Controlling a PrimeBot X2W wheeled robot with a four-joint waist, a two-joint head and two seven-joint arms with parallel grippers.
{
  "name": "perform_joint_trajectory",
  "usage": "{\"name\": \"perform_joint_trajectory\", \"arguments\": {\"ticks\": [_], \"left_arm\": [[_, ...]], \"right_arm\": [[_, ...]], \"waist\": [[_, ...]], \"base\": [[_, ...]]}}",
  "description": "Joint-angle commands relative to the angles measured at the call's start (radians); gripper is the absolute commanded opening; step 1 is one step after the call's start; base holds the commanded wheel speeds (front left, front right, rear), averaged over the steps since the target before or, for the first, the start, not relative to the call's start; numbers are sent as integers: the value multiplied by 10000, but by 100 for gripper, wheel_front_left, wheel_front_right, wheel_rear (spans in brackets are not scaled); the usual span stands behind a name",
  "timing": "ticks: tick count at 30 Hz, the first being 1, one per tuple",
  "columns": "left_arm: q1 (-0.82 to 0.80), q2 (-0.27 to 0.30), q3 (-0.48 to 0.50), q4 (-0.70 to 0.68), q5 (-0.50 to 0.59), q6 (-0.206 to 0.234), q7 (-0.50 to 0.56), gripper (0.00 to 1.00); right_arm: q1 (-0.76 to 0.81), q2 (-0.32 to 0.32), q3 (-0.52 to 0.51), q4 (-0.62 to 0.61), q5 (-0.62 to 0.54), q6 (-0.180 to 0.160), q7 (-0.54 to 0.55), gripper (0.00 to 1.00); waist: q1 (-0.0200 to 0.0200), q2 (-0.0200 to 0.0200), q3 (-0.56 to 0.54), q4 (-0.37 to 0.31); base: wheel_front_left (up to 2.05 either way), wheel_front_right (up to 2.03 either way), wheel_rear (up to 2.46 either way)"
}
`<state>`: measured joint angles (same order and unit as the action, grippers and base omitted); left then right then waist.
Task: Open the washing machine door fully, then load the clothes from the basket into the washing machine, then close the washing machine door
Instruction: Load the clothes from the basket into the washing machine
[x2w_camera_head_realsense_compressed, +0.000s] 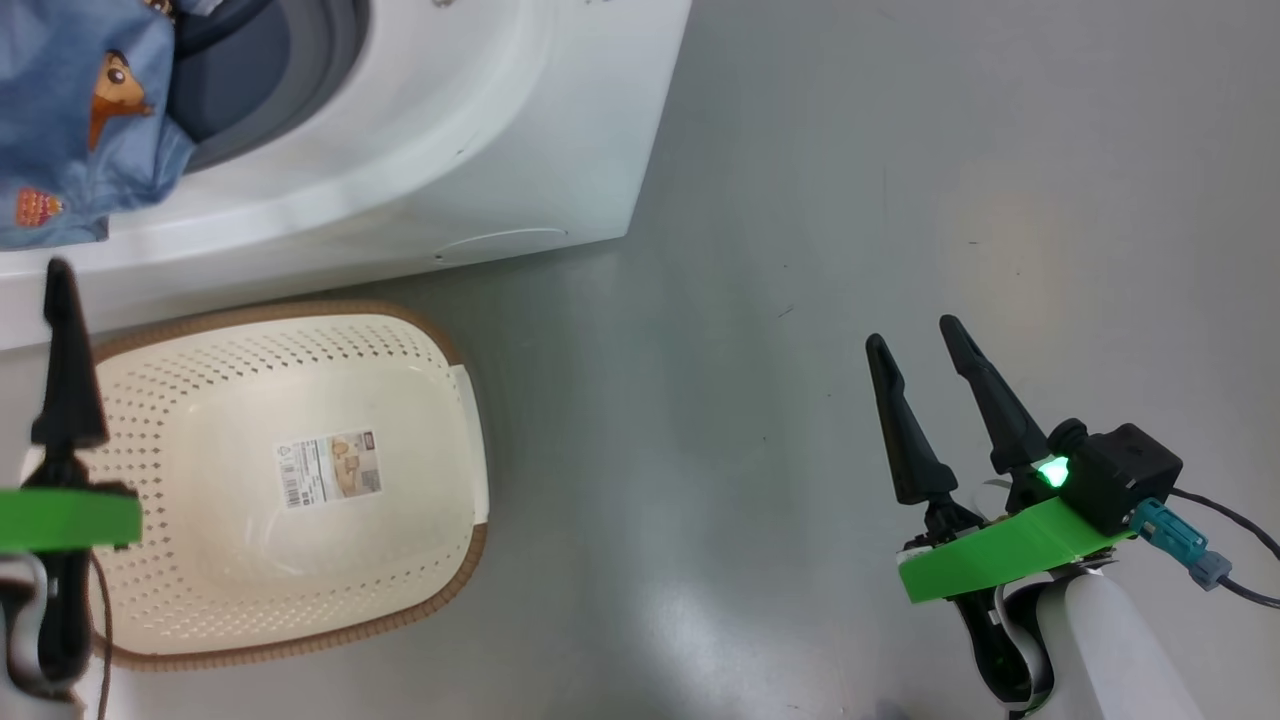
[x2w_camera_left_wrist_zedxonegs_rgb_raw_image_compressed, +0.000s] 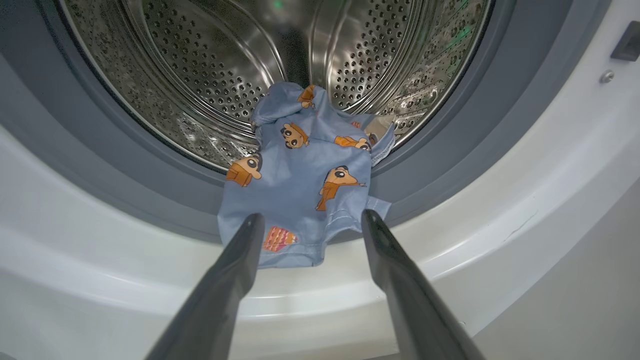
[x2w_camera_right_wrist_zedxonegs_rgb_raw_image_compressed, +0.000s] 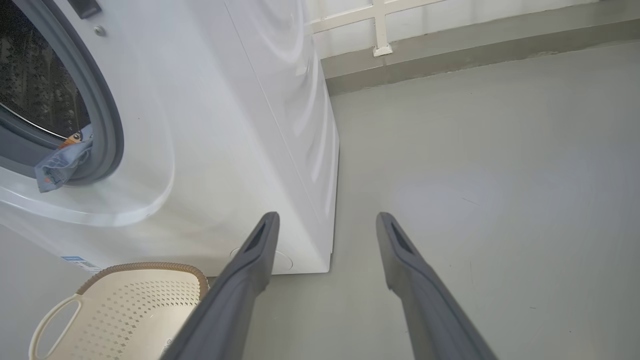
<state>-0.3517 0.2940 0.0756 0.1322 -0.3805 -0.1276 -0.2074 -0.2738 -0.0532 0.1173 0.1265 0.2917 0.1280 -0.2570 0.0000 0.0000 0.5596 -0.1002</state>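
Clothes (x2w_camera_left_wrist_zedxonegs_rgb_raw_image_compressed: 305, 190), one blue printed bundle: draped across the grey rubber ring (x2w_camera_left_wrist_zedxonegs_rgb_raw_image_compressed: 100, 165) at the mouth of one washing machine (x2w_camera_head_realsense_compressed: 450, 120), upper part inside the steel drum (x2w_camera_left_wrist_zedxonegs_rgb_raw_image_compressed: 200, 65), lower hem hanging over the white front; basket (x2w_camera_head_realsense_compressed: 150, 420), one, on the floor (x2w_camera_head_realsense_compressed: 900, 150) just before the machine, one barcode sticker (x2w_camera_head_realsense_compressed: 330, 467) on its bottom; left gripper (x2w_camera_left_wrist_zedxonegs_rgb_raw_image_compressed: 310, 217) spread wide, gripping nothing, fingertips just before the hem; right gripper (x2w_camera_right_wrist_zedxonegs_rgb_raw_image_compressed: 327, 217) likewise wide, over floor, well apart.

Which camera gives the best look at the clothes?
The left wrist view: the clothes lie centred, draped from the drum over the grey ring. The head view catches a corner; the right wrist view, a small hanging scrap.
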Motion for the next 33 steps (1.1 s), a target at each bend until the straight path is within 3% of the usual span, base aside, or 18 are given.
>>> {"name": "perform_joint_trajectory", "arguments": {"ticks": [1, 14, 20, 33], "left_arm": [[-249, 472, 243, -171, 51, -30, 145, 100], [-2183, 1041, -100, 812, -322, 111, 2667, 100], [-2818, 1033, -286, 1556, -832, 105, 4023, 100], [-3607, 914, -217, 2543, -1656, 207, 5089, 100]], "right_arm": [[-12, 30, 251, -186, 51, 27, -48, 100], [8, 30, 251, -238, 192, 27, -48, 100], [17, 30, 280, -245, 230, 27, -48, 100], [40, 30, 314, -275, 306, 27, -48, 100]], "waist": [[0, 0, -6, -32], [0, 0, 44, -168], [0, 0, 85, -205], [0, 0, 247, -288]], "base": [[0, 0, 0], [0, 0, 0], [0, 0, 0], [0, 0, 0]]}}
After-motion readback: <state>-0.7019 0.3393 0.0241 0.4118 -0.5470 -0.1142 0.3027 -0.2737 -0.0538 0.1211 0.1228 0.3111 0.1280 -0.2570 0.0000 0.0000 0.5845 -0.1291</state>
